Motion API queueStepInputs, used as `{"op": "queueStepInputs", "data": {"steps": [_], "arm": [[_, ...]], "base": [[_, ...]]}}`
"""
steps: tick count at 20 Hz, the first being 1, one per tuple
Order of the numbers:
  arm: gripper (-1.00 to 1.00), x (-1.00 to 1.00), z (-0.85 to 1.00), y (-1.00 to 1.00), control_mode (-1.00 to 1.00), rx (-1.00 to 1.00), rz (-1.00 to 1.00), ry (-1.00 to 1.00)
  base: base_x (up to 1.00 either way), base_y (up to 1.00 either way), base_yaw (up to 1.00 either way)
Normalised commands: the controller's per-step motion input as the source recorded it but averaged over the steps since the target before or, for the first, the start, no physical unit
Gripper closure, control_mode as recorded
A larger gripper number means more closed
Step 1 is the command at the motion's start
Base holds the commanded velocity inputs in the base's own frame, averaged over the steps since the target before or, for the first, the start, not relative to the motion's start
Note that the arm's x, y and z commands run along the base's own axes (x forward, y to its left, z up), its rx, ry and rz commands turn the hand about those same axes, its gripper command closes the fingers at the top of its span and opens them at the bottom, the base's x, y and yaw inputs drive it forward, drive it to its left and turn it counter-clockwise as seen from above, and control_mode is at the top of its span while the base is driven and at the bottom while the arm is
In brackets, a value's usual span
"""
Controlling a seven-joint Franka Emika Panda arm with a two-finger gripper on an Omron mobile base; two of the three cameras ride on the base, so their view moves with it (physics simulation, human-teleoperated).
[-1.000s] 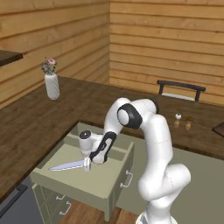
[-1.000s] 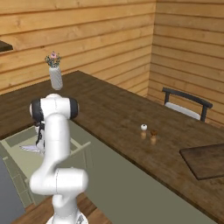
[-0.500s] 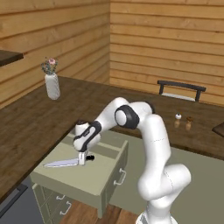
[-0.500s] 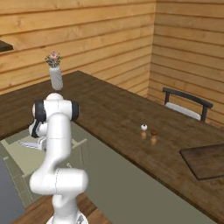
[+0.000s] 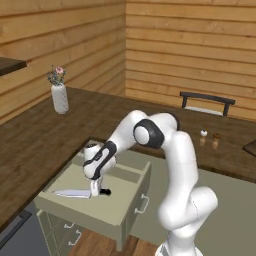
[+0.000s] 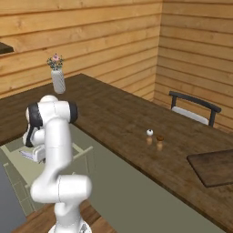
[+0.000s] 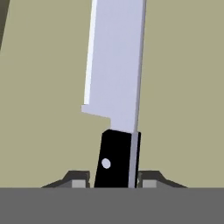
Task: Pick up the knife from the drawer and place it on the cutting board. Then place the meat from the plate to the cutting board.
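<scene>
The knife (image 7: 116, 78) lies flat on the floor of the open drawer (image 5: 107, 212), black handle between the gripper (image 7: 114, 178) tips, blade pointing away. The fingers (image 7: 78, 180) sit against each side of the handle, so it looks clenched, pinching it. It's stiff, thin and light, probably slick on the steel, so the handle is the spot to squeeze. The cutting board (image 6: 214, 167) sits way off on the counter.

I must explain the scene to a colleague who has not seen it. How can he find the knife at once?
Look at the open sage-green drawer under the dark wooden counter. Inside lies the knife, with the claw at its black handle. Its pointed silver blade marks it.
</scene>
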Motion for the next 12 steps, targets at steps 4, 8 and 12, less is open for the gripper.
{"op": "queueStepInputs", "data": {"steps": [4,8,12], "arm": [[1.0,-0.55,0.71,-0.51,-1.0,-0.02,-0.14,-0.18],[1.0,-0.17,1.0,-0.81,-1.0,0.0,-0.25,-0.07],[1.0,0.0,1.0,-0.82,-1.0,0.0,-0.29,0.02]], "base": [[0.0,0.0,0.0],[0.0,0.0,0.0],[0.0,0.0,0.0]]}}
